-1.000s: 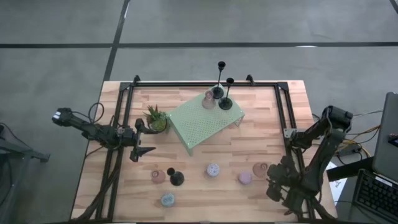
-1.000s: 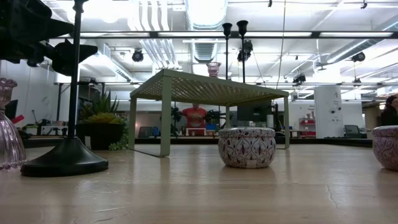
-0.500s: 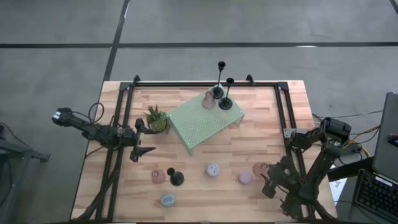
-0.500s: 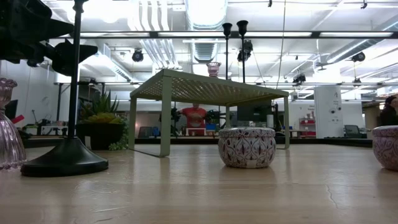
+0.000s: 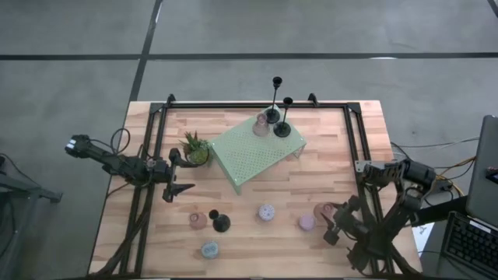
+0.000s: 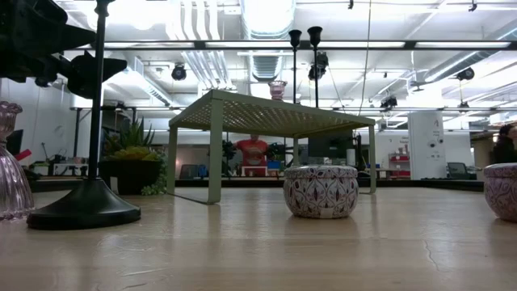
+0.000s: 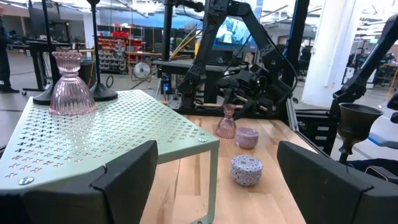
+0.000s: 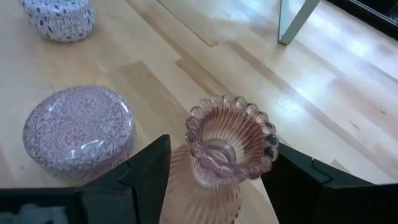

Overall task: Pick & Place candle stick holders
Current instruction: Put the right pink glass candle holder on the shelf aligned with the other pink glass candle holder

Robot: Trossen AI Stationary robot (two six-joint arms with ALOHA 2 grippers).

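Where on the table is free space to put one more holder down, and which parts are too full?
Free: the bare wood between the green stand and the right rail, and the strip between the stand and the front row. Crowded: the front row, where the right gripper stands open around a pink glass holder beside a pink puck; also the stand's back corner, with the black sticks.

Three slim black candlesticks [image 5: 275,97], three pink glass holders [image 5: 261,124], three round patterned tins [image 5: 267,212], one spiky potted plant [image 5: 196,149], one pale green perforated stand [image 5: 253,155], all on one wooden bench [image 5: 327,155].
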